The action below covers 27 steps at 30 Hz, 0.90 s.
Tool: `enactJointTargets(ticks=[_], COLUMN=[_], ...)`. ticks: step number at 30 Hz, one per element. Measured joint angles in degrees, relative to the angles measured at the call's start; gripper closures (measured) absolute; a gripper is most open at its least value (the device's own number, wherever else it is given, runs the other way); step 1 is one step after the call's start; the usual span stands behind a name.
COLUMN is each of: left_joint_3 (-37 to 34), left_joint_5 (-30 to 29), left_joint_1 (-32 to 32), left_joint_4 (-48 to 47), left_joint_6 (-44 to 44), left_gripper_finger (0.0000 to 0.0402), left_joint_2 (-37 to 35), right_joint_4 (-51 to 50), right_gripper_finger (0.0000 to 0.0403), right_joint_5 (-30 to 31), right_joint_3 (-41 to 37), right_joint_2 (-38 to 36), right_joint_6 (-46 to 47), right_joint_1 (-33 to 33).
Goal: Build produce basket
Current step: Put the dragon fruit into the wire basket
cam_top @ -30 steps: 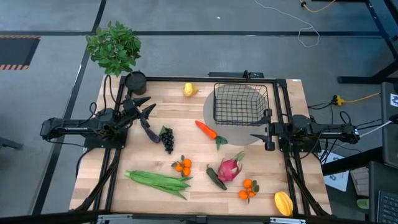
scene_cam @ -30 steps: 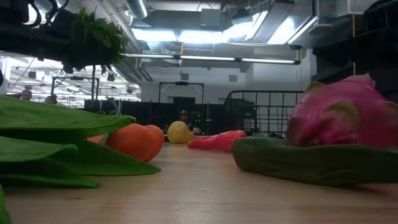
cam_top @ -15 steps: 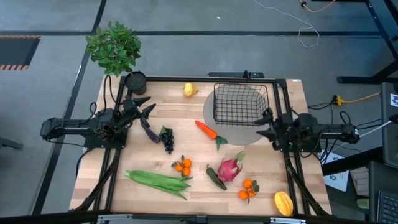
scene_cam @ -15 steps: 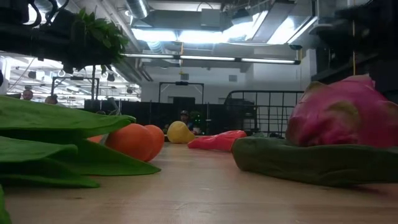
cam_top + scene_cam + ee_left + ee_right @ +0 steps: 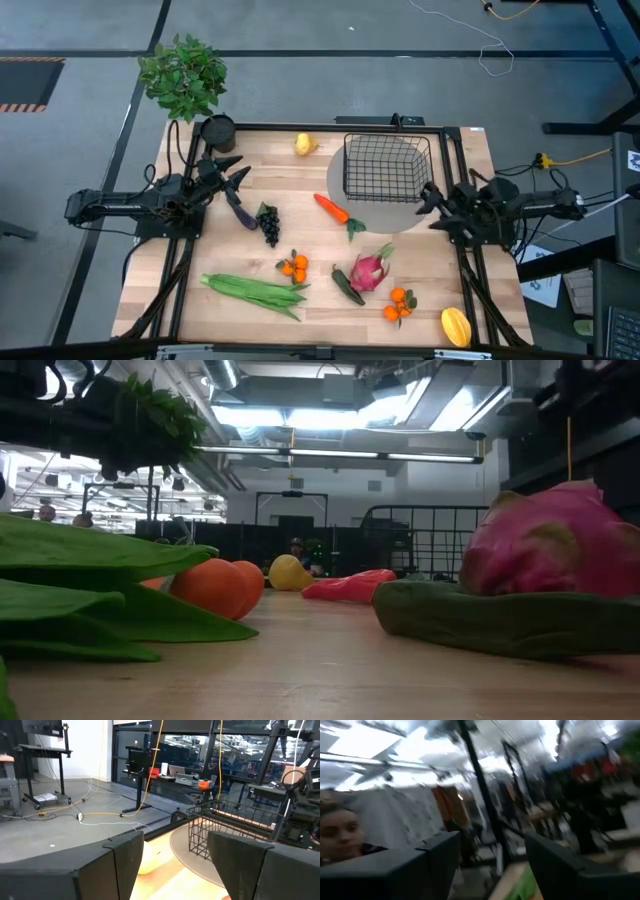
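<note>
The black wire basket (image 5: pixel 388 167) stands on a grey round mat at the table's far right, also visible in the left wrist view (image 5: pixel 230 827). Produce lies loose on the wood: pear (image 5: pixel 305 143), carrot (image 5: pixel 332 208), eggplant (image 5: pixel 240 212), grapes (image 5: pixel 268 223), two orange clusters (image 5: pixel 294 267) (image 5: pixel 400 303), green beans (image 5: pixel 255 290), dragon fruit (image 5: pixel 370 270), a dark green vegetable (image 5: pixel 347 285), starfruit (image 5: pixel 456 326). My left gripper (image 5: pixel 238 168) is open, above the table's left side near the eggplant. My right gripper (image 5: pixel 428 207) is open beside the basket's near right corner.
A small round black pot (image 5: pixel 217 131) stands at the far left corner, with a leafy plant (image 5: pixel 183 75) growing from it. A black frame (image 5: pixel 300 127) runs along the table's edges. Bare wood lies between the carrot and the oranges. A person shows in the right wrist view (image 5: pixel 340 832).
My right gripper has drawn back a little toward the table's right edge and tipped upward; its wrist picture is blurred and looks at the ceiling. The left arm and all the produce have stayed where they were.
</note>
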Motion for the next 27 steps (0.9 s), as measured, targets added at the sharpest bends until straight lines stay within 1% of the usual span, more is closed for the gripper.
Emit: enactJointTargets(ticks=[4, 8, 11, 14, 18, 22, 27], left_joint_3=[0.0, 0.0, 0.0, 0.0, 0.0, 0.0, 0.0], left_joint_5=[0.0, 0.0, 0.0, 0.0, 0.0, -0.4, -0.8], left_joint_1=[0.0, 0.0, 0.0, 0.0, 0.0, 0.0, 0.0], left_joint_4=[-0.1, -0.1, -0.1, -0.2, -1.3, -3.3, -3.6], left_joint_6=[-0.6, -0.6, -0.6, -0.4, -0.4, -0.3, -0.4], left_gripper_finger=[0.0191, 0.0191, 0.0191, 0.0191, 0.0191, 0.0191, 0.0191], left_joint_2=[0.0, 0.0, 0.0, 0.0, 0.0, 0.0, 0.0], right_joint_4=[-11.8, -27.9, -35.0, -40.6, -44.2, -41.1, -35.7], right_gripper_finger=[0.0179, 0.0179, 0.0179, 0.0179, 0.0179, 0.0179, 0.0179], right_joint_5=[1.2, 1.3, 1.3, 1.3, 0.3, -3.4, -2.6], right_joint_3=[9.1, 19.6, 25.2, 28.8, 30.4, 30.5, 30.6], right_joint_2=[8.6, 18.9, 27.0, 34.4, 43.7, 51.0, 57.2], right_joint_6=[-1.5, -4.2, -5.1, -5.0, -1.1, -1.7, -4.6], right_joint_1=[0.6, 1.3, 2.2, 3.9, 6.7, 9.6, 11.8])
